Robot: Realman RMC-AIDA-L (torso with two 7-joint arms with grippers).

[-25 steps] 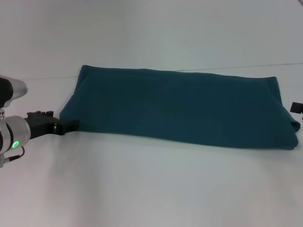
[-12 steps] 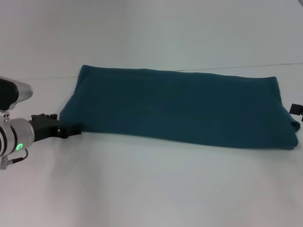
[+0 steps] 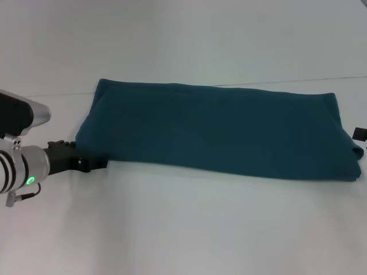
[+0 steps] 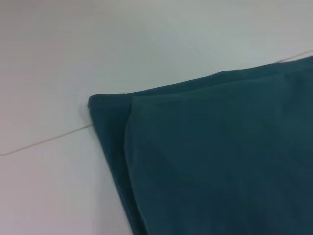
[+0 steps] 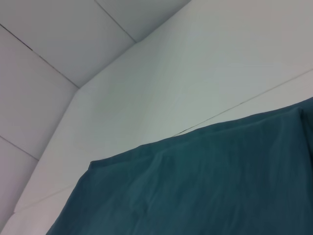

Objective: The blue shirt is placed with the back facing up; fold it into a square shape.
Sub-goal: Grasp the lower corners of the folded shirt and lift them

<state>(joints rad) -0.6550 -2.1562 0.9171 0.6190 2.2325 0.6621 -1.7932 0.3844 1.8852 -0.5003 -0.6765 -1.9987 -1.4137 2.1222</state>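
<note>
The shirt (image 3: 218, 132) lies flat on the white desk (image 3: 183, 229) as a long band, already folded lengthwise, its plain back up and its layered left corner filling the left wrist view. Our left gripper (image 3: 98, 163) has slid along the desk over the last second, from the shirt's near-left corner to further in along that edge, low against the surface. We cannot tell whether its fingers are apart or together, or whether cloth is caught between them. We read this as the approach to a grasp of the left end, to be carried over toward the right for the fold that squares the band. Our right gripper (image 3: 359, 133) shows only as a dark sliver at the shirt's far right end, its state unclear.
</note>
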